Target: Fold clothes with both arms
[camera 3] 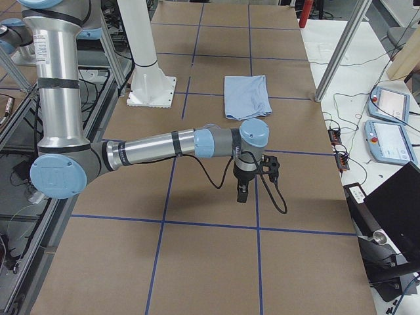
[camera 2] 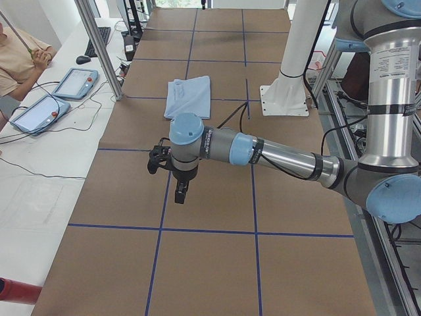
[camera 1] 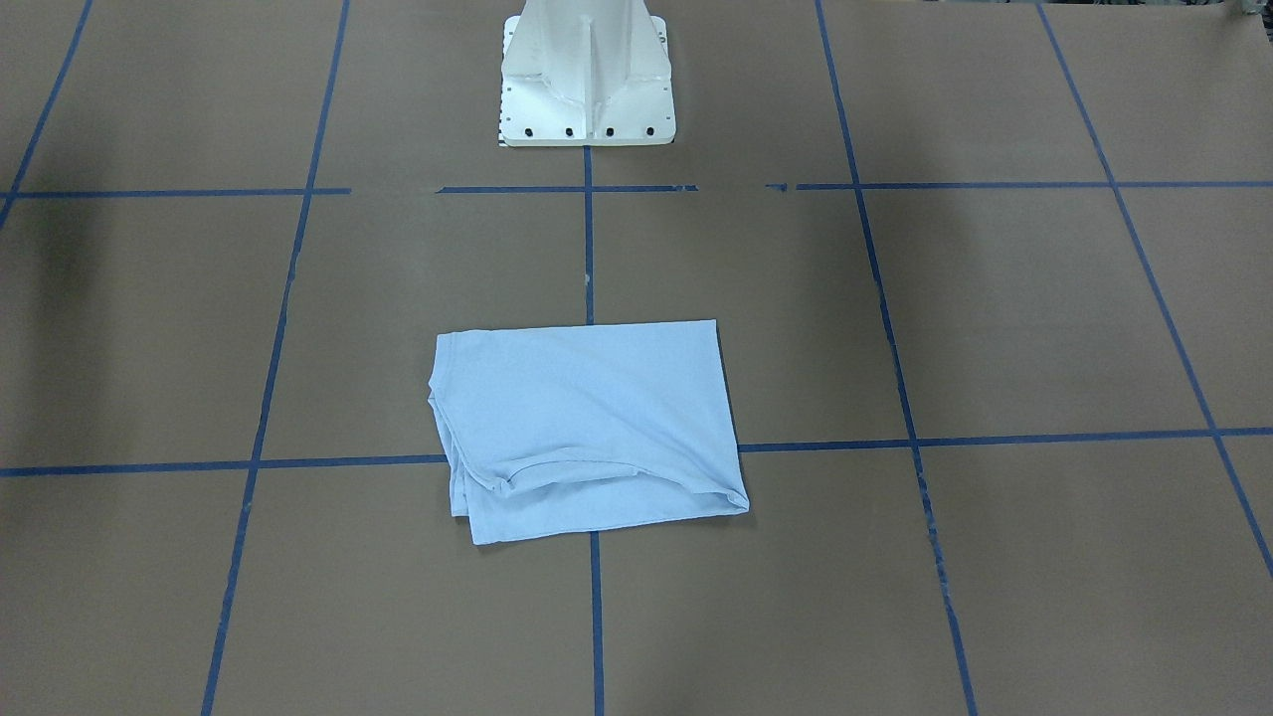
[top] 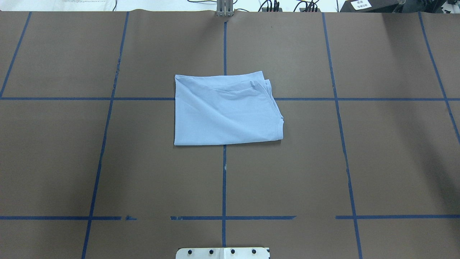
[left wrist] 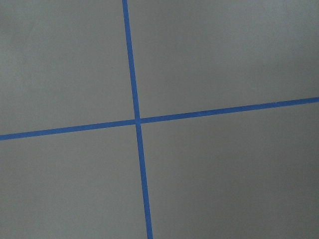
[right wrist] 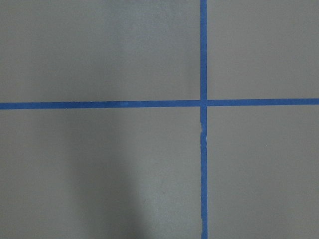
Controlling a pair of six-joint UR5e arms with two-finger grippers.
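Front-facing view. Noted one light blue T-shirt (camera 1: 587, 428), folded into a rough rectangle, lying flat on the brown table (camera 1: 995, 298) across a crossing of blue tape lines (camera 1: 875, 278). Showed a hem edge curling along the side away from the robot. Logged the white pedestal (camera 1: 589, 80) at the top, well apart from the shirt. Saw no arm or gripper here.

Overhead view. Found the T-shirt (top: 226, 111) near the table's middle, on the centre tape line. Lay with layered edges on the robot's right and a neat fold on its left. Saw no arm here.

Left side view. Recorded the left arm (camera 2: 276, 155) stretched out low over the table, with the left gripper (camera 2: 180, 194) pointing down above bare table, well apart from the T-shirt (camera 2: 189, 97). Held nothing visible; could not tell whether its fingers were spread or closed.

Right side view. Recorded the right arm (camera 3: 151, 147) reaching out likewise, with the right gripper (camera 3: 241, 193) hanging over bare table, well apart from the T-shirt (camera 3: 247, 96). Could not tell its finger state.

Left wrist view. Showed only a tape crossing (left wrist: 137, 120).

Right wrist view. Showed the same sort of crossing (right wrist: 203, 103).
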